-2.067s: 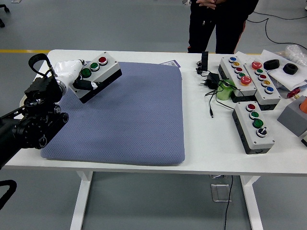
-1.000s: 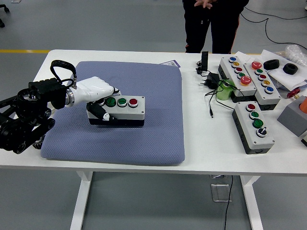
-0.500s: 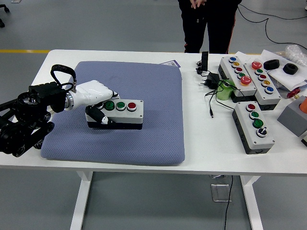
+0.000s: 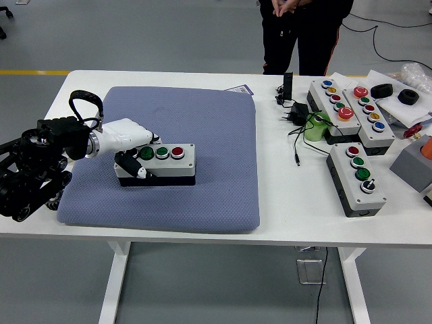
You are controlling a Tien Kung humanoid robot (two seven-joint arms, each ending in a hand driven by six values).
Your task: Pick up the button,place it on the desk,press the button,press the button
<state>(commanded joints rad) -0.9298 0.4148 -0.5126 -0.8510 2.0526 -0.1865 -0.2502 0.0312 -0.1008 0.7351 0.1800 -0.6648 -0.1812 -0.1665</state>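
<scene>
L hand (image 4: 128, 145) is clenched round the left end of the button box (image 4: 156, 164), white fingers (image 4: 138, 140) draped over the top and thumb down the front face. Box sits flat on the blue mat (image 4: 202, 155), toward its left-front part, green/green/red caps facing up. R hand not in view.

Risks from here, as I judge them:
- Mat is soft, so a press may sink or tilt the box rather than click the button; needs a straight-down push
- Fingers lie over the leftmost cap, so letting go carelessly could drag the box sideways or trigger the wrong button
- If the hand opens w/ the thumb hooked under the front edge, the box may tip or slide toward the near edge of the surface (image 4: 283, 223)
- Caps sit close together; a broad fingertip could hit two at once

Other button boxes (image 4: 356, 177) and cables (image 4: 300, 131) lie well apart on the right, no clash likely. Person (image 4: 304, 34) stands at the far side, hands clasped, not touching anything
</scene>
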